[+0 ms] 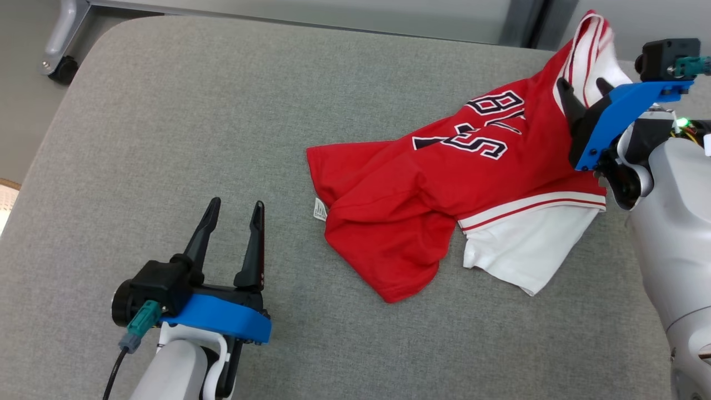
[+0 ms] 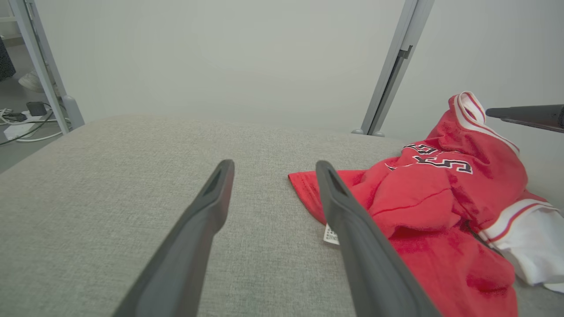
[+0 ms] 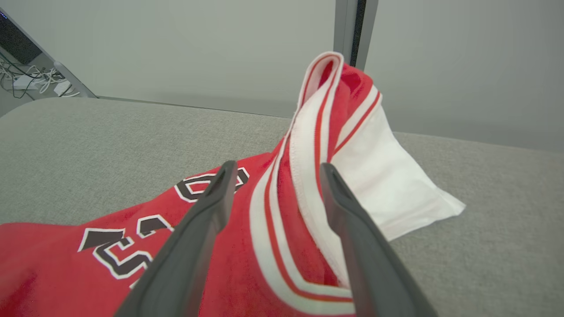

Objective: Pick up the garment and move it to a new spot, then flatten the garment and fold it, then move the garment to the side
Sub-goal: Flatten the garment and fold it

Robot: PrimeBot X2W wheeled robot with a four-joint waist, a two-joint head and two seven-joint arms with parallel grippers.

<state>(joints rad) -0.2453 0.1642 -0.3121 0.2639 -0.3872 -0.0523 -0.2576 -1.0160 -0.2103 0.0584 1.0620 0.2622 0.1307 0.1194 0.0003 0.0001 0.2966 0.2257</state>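
Note:
The garment (image 1: 422,183) is a red jersey with dark lettering and white striped-trim sleeves. It lies crumpled on the right half of the grey padded surface (image 1: 166,139). Its far corner stands up in a peak. My right gripper (image 1: 583,86) is open, its jaws either side of that raised striped edge (image 3: 308,132) without pinching it. From the right wrist the garment (image 3: 66,251) spreads below and to the left of the right gripper (image 3: 277,166). Left of the garment (image 2: 418,198), my left gripper (image 1: 236,204) hovers open over bare surface with nothing between its fingers (image 2: 211,211).
The padded surface has rounded corners and a far edge close behind the garment. A caster wheel (image 1: 64,69) on a metal leg stands off the far left corner. A metal post (image 2: 392,66) rises behind the surface. Cables (image 2: 22,119) lie on the floor.

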